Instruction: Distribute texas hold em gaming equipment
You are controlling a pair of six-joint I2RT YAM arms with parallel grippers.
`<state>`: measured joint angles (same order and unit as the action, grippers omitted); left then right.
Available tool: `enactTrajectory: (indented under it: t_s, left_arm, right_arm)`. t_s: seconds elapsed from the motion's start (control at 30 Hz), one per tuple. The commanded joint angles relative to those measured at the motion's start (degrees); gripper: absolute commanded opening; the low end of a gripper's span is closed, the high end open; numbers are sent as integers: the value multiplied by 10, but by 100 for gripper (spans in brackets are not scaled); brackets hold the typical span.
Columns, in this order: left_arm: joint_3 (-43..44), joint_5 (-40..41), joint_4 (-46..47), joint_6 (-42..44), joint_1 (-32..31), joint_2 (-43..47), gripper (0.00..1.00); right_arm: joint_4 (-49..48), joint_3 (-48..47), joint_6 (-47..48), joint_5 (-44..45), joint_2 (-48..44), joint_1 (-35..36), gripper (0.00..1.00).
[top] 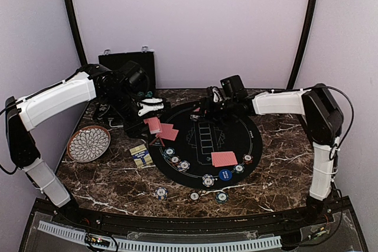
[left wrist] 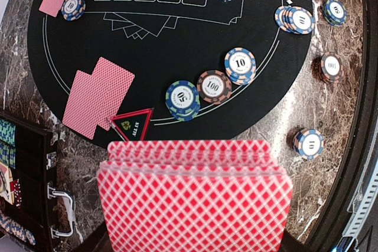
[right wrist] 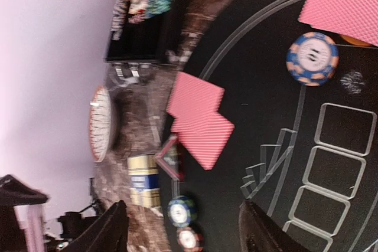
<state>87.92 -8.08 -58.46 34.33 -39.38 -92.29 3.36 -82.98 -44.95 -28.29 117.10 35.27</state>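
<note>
My left gripper (top: 147,110) is shut on a deck of red-backed cards (left wrist: 195,199), which hides its fingers in the left wrist view. It hangs over the left rim of the round black mat (top: 236,137). Two overlapping cards (left wrist: 97,95) lie on the mat just beyond the deck. More cards lie at the mat's near side (top: 224,159) and far side (right wrist: 345,4). My right gripper (right wrist: 186,231) stands open and empty above the mat's far part (top: 209,107). Striped chips (left wrist: 240,65) ring the mat's edge beside a blue small-blind disc (top: 225,174).
A black case (top: 127,63) with chip rows stands open at the back left. A petal-patterned plate (top: 88,143) sits at the left. A gold-and-blue card box (top: 140,154) and an all-in triangle (left wrist: 133,125) lie by the mat's left rim. Three chips (top: 194,196) rest on the marble.
</note>
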Motion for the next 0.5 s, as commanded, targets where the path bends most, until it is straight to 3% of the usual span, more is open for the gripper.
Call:
enactTrajectory:
  t_s: [0.0,0.47]
  left_arm:
    - [-2,-11,0,6,1,22,0]
    - [3,-20,5,-2,1,20,0]
  right_arm:
    - [-177,70,-84,-69,-66,35,69]
    - [-353,109,-215,-134,-49,121,77]
